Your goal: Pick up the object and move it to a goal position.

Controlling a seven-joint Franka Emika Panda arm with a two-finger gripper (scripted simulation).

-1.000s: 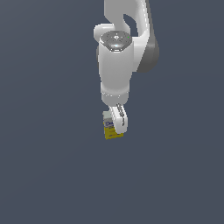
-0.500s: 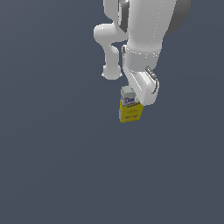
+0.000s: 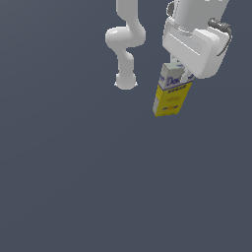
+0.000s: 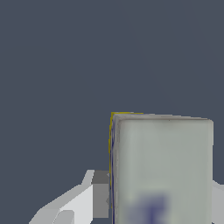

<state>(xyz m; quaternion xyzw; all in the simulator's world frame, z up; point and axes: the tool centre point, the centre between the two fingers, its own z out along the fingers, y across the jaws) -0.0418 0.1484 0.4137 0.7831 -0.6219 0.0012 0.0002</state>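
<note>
Carton lifted clear of the floor, claw pinching its white top end. Pickup done, I'd say; carry to goal remains, no goal marker visible.

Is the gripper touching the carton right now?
Touching. The wrist view shows a finger pressed flat against the carton; the exterior view shows the gripper holding it aloft.
</note>
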